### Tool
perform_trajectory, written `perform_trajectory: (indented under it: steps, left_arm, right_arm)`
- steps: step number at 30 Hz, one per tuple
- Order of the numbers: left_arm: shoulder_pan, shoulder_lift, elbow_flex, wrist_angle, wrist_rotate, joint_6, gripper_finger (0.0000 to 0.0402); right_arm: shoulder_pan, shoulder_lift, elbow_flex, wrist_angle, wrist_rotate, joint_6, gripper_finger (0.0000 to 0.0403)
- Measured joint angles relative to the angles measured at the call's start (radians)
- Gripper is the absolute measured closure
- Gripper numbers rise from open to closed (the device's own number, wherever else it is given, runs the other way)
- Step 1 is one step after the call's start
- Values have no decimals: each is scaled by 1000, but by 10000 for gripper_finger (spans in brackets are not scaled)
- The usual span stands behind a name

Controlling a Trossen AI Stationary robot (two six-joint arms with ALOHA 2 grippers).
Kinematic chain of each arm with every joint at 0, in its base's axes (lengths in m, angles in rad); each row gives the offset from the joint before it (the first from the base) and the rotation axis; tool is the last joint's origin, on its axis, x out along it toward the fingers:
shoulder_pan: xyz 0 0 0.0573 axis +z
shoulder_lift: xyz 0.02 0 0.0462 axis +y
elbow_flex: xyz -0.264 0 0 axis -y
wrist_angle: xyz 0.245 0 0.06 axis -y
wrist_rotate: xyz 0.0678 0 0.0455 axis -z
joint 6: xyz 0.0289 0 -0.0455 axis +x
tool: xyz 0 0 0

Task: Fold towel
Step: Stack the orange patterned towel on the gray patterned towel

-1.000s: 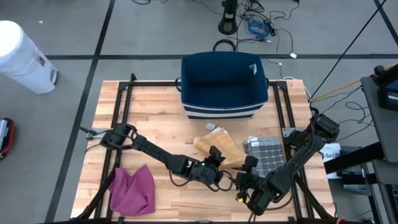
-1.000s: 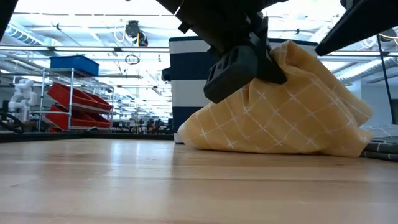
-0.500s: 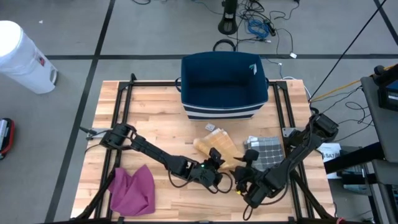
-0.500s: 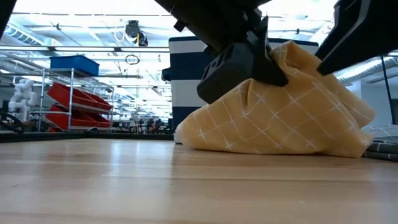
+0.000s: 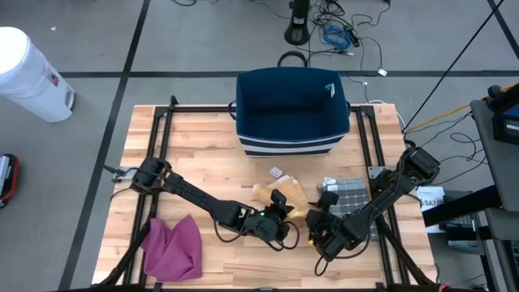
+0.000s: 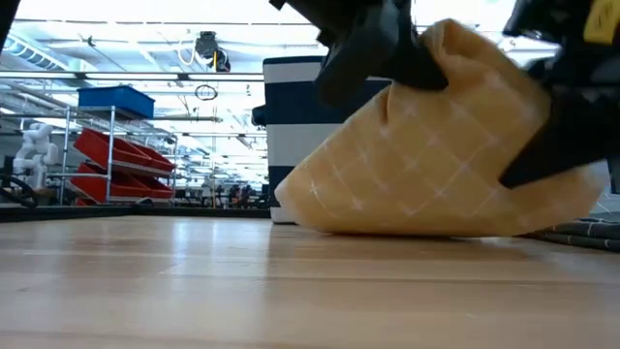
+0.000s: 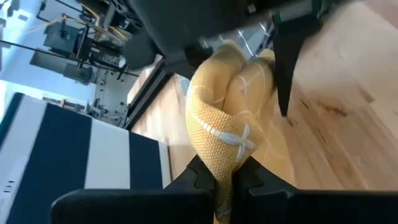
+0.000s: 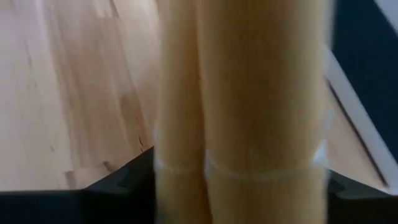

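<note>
In the high view the right gripper (image 5: 318, 223), low and right of centre, has shifted slightly up the frame beside the yellow towel (image 5: 285, 195) at centre with its fingers spread, while the left gripper (image 5: 280, 212) stays clamped on that towel; I count three cloths, with a pink cloth (image 5: 173, 248) lower left and a grey cloth (image 5: 350, 197) right, plus one bin (image 5: 292, 109) at the top. In the low view the towel (image 6: 436, 155) is hoisted higher than a moment ago, so the second grab looks close. The left wrist view shows a fold pinched between that arm's fingers (image 7: 202, 180), and the right wrist view shows the towel (image 8: 242, 112) filling the gap between its parted fingers (image 8: 115, 183).
</note>
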Motion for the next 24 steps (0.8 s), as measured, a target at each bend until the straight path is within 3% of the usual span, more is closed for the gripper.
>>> perform_trajectory:
  steps: [6, 14, 21, 24]
  left_arm:
    - [-2, -12, 0, -17, 0, 2, 394]
    - [3, -16, 0, -31, -1, 0, 394]
    - [2, -57, 0, 45, 26, -1, 394]
    - [2, -88, 0, 96, 92, -4, 394]
  right_arm:
    - [6, 0, -11, -26, -1, 26, 230]
    - [28, 0, 55, -193, -24, 20, 382]
    - [60, 1, 212, -392, -23, 0, 398]
    - [84, 1, 309, -511, 18, -3, 399]
